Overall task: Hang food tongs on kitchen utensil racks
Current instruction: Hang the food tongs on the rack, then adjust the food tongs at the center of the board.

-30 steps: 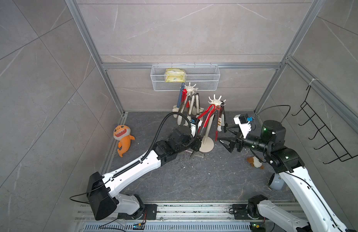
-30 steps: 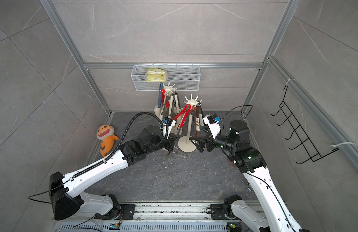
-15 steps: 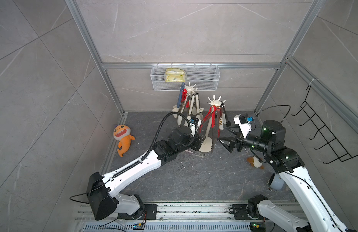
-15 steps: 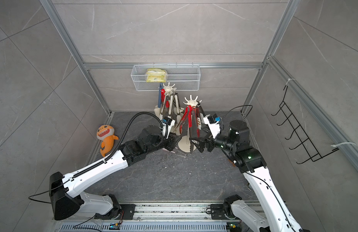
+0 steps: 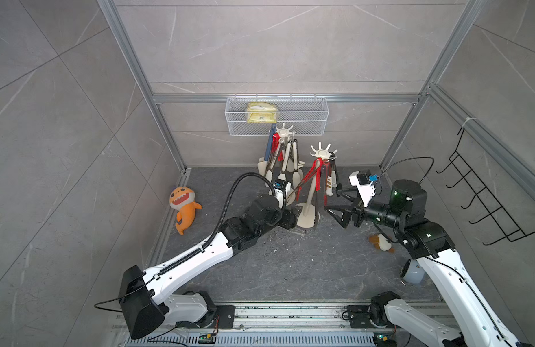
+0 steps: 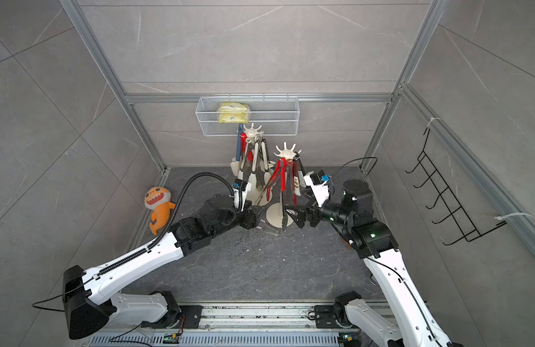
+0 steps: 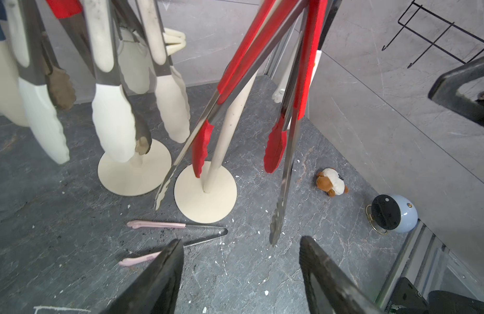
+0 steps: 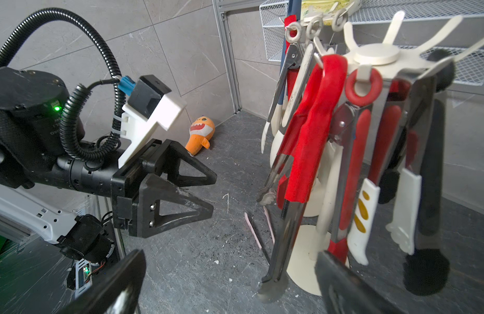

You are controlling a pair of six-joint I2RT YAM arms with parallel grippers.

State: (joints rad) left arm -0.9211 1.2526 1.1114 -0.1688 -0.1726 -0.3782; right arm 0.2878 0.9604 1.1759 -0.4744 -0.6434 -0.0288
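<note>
A second ago the red tongs (image 5: pixel 318 174) slanted out from the crown of the near rack (image 5: pixel 322 153) to the clamped left tool (image 7: pixel 239 242); now they hang free from a prong on the crown's left side, one leg splayed left and the metal tips just above the round base. The right tool and the other utensils have not moved.

The far rack (image 5: pixel 285 132) stands just behind and to the left, crowded with cream, red and blue utensils. A pair of pink tongs (image 7: pixel 164 225) lies flat on the counter (image 5: pixel 290 264), between the near rack's base and the left tool.

The left tool's jaws are now parted fairly wide and grip nothing; it sits well above the counter at the left of the near rack, apart from the hanging tongs. The right tool (image 8: pixel 230 261) is spread to its widest and empty, just right of the near rack, well above the hanging tips.

The left arm reaches high over the counter from the near left, wrist well above the base; the right arm rises from the near right, elbow bent, forearm level and pointing left at the rack.
</note>
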